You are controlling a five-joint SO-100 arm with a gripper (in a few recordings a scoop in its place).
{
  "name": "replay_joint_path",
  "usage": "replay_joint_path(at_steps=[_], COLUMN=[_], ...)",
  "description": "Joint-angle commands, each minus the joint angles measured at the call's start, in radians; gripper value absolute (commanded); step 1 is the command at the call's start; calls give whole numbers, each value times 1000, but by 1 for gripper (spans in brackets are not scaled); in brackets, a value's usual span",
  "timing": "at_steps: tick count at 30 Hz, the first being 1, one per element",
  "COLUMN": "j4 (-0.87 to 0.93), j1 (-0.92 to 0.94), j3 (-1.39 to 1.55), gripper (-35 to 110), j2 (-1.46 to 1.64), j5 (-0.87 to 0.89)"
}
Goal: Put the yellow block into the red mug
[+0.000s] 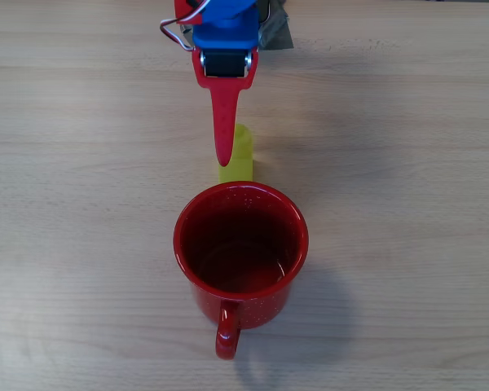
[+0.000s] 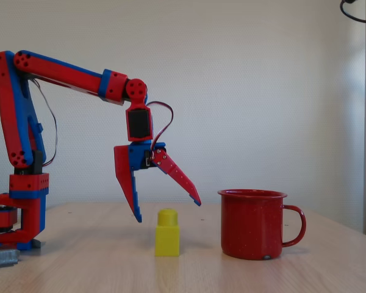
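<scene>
In the fixed view, we see the gripper hanging wide open above the yellow block, which stands upright on the wooden table, at 9 o'clock of the glossy speckled red mug.

**Yellow block and red mug on the table**

The yellow block stands upright on the wooden surface, its rounded end up and its square base down; its colour is bright and uniform. In the overhead view the yellow block lies just beyond the mug's rim, on the side opposite the handle. The red mug stands upright just beside the block, a narrow gap between them in the fixed view, its loop handle turned away from the block. Seen from above, the red mug is glossy, faintly white-speckled, round-rimmed, with a bare interior.
</scene>
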Motion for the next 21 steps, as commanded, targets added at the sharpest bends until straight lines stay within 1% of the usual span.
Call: replay_joint_path(at_steps=[1,12,21], j4=[-28,-133,-170], j1=[25,6,-21], j3=[-2,52,74], gripper=[44,43,42], j2=[14,-35,-38], j5=[29,67,133])
